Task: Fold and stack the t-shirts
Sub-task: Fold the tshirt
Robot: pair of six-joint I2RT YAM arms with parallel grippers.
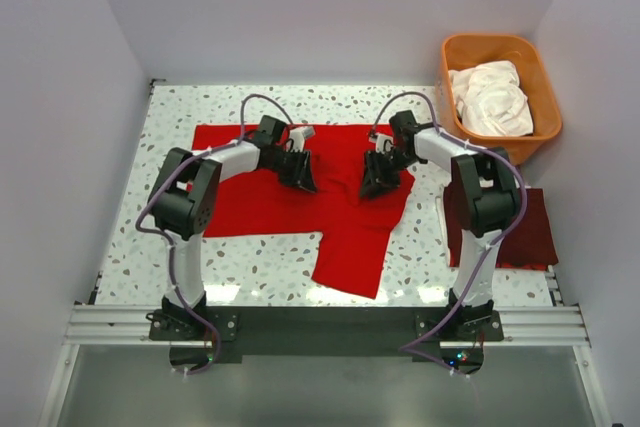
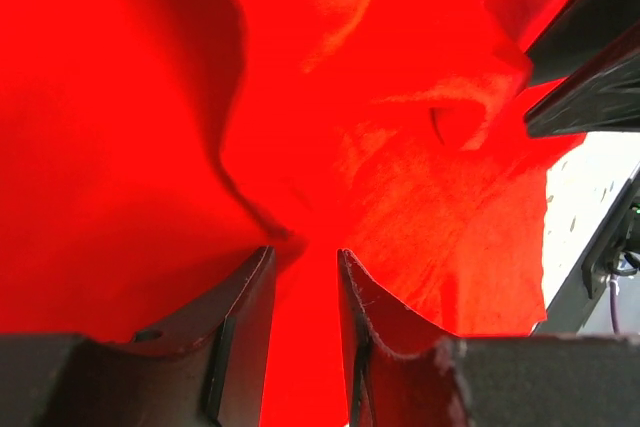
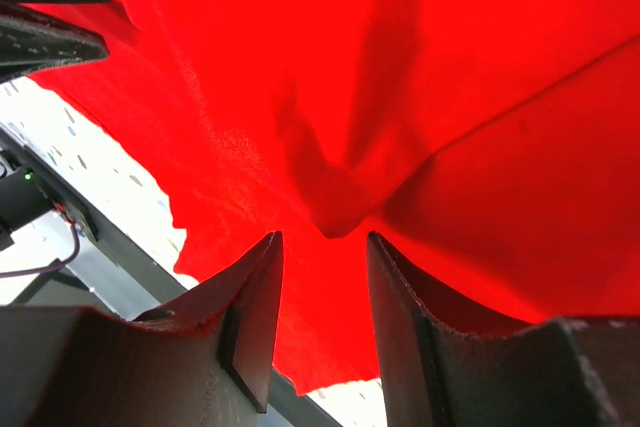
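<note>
A bright red t-shirt (image 1: 340, 222) lies spread across the middle of the table, one part reaching toward the near edge. My left gripper (image 1: 303, 175) and right gripper (image 1: 376, 182) both stand on its middle, a short way apart, facing each other. In the left wrist view the red cloth (image 2: 400, 147) puckers into the gap of the left gripper (image 2: 305, 252), creases running out from the tips. The right gripper (image 3: 325, 237) is part open over a raised fold of red cloth (image 3: 480, 97). A dark maroon t-shirt (image 1: 525, 232) lies folded at the right. White t-shirts (image 1: 490, 97) sit crumpled in the tub.
An orange plastic tub (image 1: 495, 43) stands at the back right corner. White walls close in the table on three sides. Speckled tabletop (image 1: 150, 237) shows left of the red shirt. The arm bases sit on a rail (image 1: 320, 325) at the near edge.
</note>
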